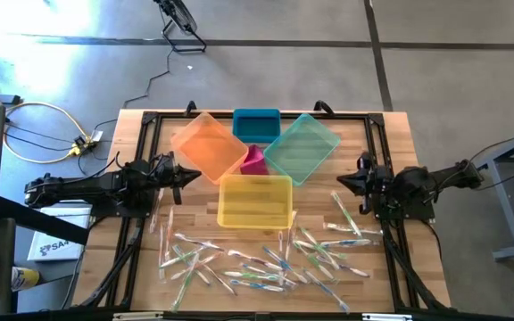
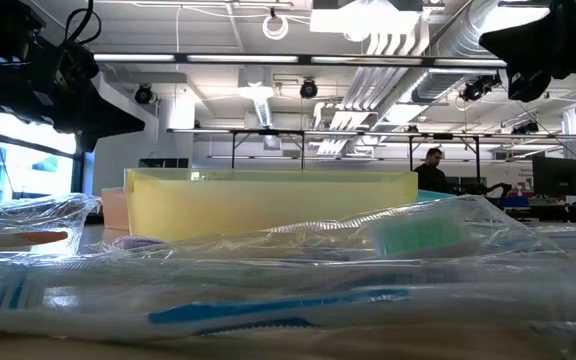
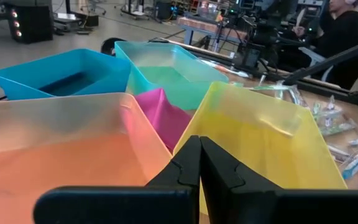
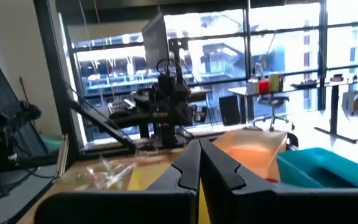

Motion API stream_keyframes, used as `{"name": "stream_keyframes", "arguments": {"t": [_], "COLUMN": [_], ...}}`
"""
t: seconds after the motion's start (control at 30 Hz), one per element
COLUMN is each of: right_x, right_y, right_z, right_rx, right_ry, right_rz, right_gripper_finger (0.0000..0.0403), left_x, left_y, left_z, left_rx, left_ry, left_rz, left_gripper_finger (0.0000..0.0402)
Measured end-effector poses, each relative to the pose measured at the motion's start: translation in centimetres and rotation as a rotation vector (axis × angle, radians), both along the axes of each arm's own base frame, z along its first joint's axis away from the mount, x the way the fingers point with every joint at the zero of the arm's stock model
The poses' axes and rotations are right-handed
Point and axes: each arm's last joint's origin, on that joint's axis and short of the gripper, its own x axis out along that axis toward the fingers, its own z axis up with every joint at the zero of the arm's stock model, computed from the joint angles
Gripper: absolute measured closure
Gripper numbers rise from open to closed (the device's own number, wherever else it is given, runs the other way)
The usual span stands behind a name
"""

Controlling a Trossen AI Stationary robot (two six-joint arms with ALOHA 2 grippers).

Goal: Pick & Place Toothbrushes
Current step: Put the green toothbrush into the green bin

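Note:
Many wrapped toothbrushes (image 1: 266, 259) lie scattered flat on the near half of the wooden table; some fill the foreground of the low view (image 2: 278, 310). My left gripper (image 1: 194, 172) is shut and empty, raised at the table's left beside the orange bin (image 1: 208, 145). My right gripper (image 1: 339, 183) is shut and empty, raised at the table's right, near the green bin (image 1: 303, 147). In the left wrist view the shut fingers (image 3: 199, 163) point over the bins. In the right wrist view the shut fingers (image 4: 197, 163) point across the table.
Five coloured bins cluster at the table's middle: orange, blue (image 1: 256, 123), green, yellow (image 1: 254, 200) and a small pink one (image 1: 253, 160). A black frame (image 1: 150, 120) runs round the table. A person (image 2: 430, 170) sits in the room far behind.

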Motion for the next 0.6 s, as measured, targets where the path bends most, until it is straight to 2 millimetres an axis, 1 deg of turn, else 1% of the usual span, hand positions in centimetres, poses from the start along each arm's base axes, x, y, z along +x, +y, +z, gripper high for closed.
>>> {"name": "stream_keyframes", "arguments": {"t": [0.17,0.37,0.5,0.6], "right_x": [0.0,0.4,1.3,2.4], "right_y": [0.0,0.1,0.4,0.6], "right_z": [0.4,2.5,4.0,5.2], "right_rx": [0.000,-0.005,-0.032,-0.046], "right_ry": [-0.009,0.008,0.057,0.104], "right_rz": [0.000,0.000,-0.002,-0.010], "right_gripper_finger": [0.0401,0.0401,0.0401,0.0401], "left_x": [0.0,0.0,0.0,0.0], "left_y": [0.0,0.0,0.0,0.0], "left_z": [0.0,0.0,0.0,0.0], "left_rx": [0.000,0.000,0.000,0.000], "left_ry": [0.001,0.001,0.001,0.002], "left_rz": [0.001,0.002,0.002,0.003], "left_gripper_finger": [0.0402,0.0402,0.0402,0.0402]}}
